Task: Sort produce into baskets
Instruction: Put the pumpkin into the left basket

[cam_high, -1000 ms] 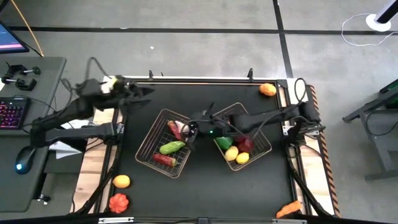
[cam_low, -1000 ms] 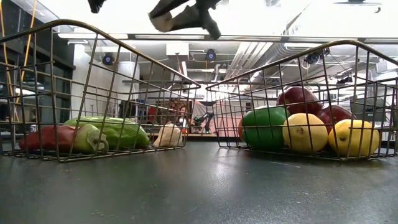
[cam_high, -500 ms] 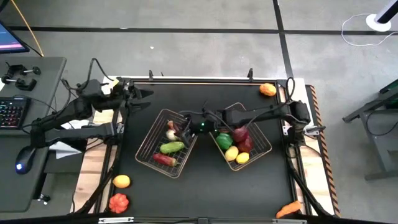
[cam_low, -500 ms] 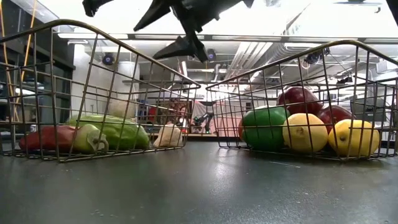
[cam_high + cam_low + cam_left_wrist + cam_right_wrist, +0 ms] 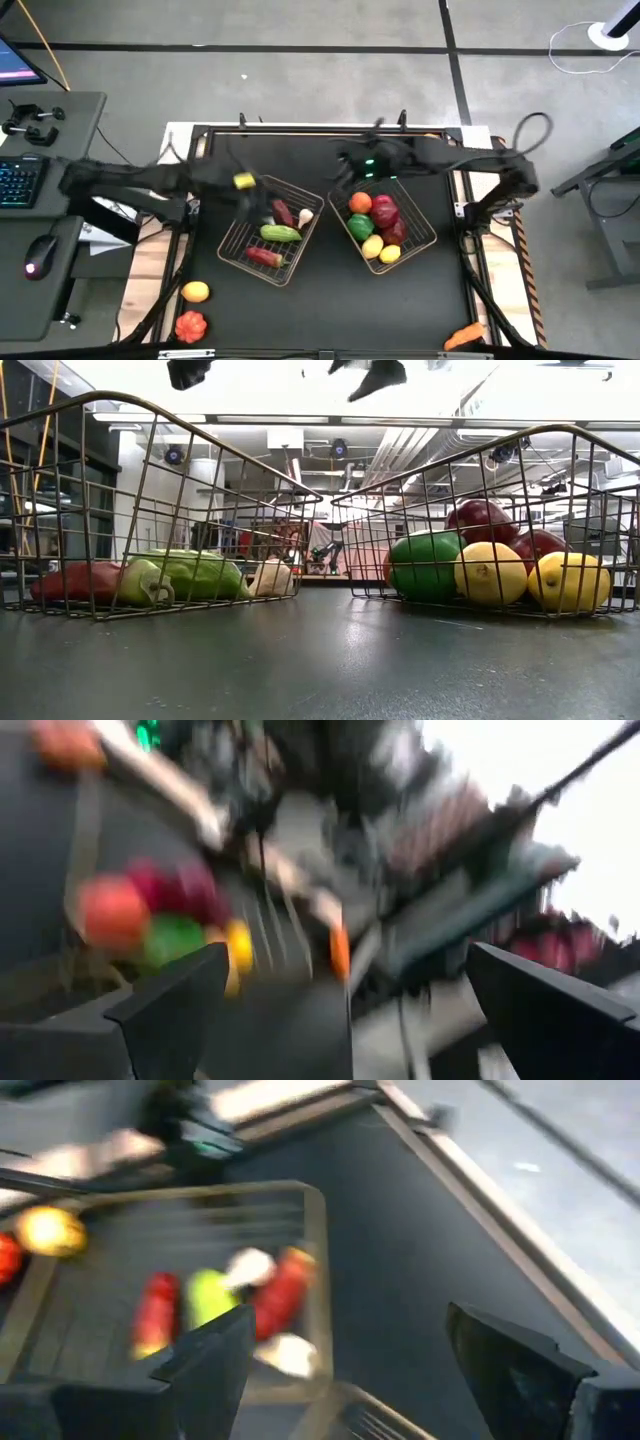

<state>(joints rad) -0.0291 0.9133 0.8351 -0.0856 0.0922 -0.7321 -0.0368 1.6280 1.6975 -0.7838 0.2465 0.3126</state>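
Two copper wire baskets stand mid-table. The left basket holds red, green and white produce. The right basket holds an orange fruit with red, green and yellow ones. My left gripper is open and empty above the left basket's far left part; its wrist view looks toward the right basket. My right gripper is open and empty above the table beyond the two baskets; its wrist view looks at the left basket.
A yellow-orange fruit and a red ribbed one lie at the table's near left corner. A carrot lies at the near right corner. A desk with keyboard and mouse stands left of the table.
My right gripper has opened above the left basket's right part, then gone up and toward the far edge. My left gripper has swung from the far left corner toward the left basket. An orange fruit now shows in the right basket.
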